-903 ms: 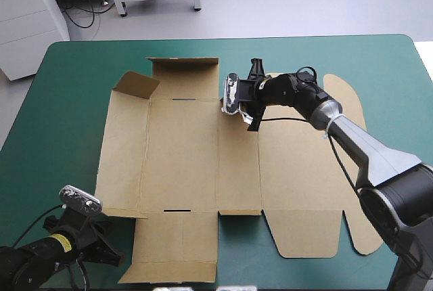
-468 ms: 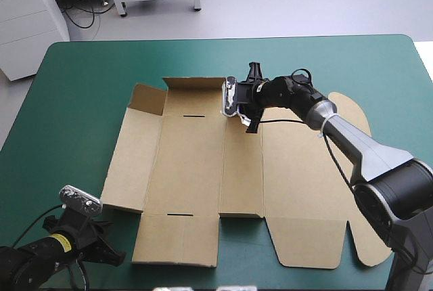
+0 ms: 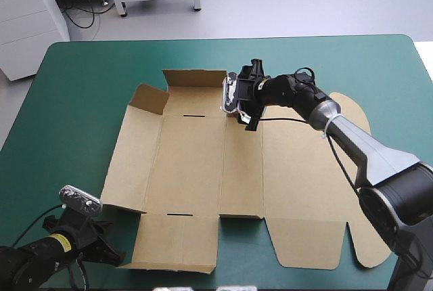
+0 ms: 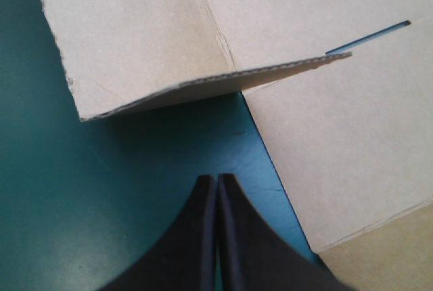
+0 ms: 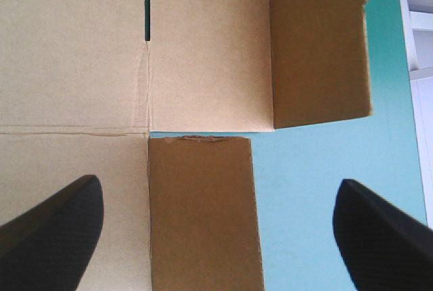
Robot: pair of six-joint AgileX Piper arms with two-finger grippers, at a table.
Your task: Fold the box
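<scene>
The brown box (image 3: 189, 162) lies as a cut sheet on the teal-green cover, mostly flat, with its far-left flaps (image 3: 195, 80) tilted up. My right gripper (image 3: 245, 100) hovers over the sheet's far edge, fingers wide apart. In the right wrist view the right gripper (image 5: 216, 237) is open over a narrow brown flap (image 5: 199, 210) and holds nothing. My left gripper (image 3: 111, 256) hovers over the cover by the sheet's near-left corner. In the left wrist view the left gripper (image 4: 218, 179) is shut, its tip just short of a slightly lifted side flap (image 4: 135, 40).
A broad band of bare teal-green cover (image 3: 67, 115) lies left of the sheet, and a narrower one along the table's far edge (image 3: 304, 51). The sheet's rounded tabs (image 3: 352, 112) reach toward the table's right side.
The sheet slid a little to the right and nearer, and its far flaps stayed tipped up. My right gripper opened and let go of the far edge. The left arm stayed put.
</scene>
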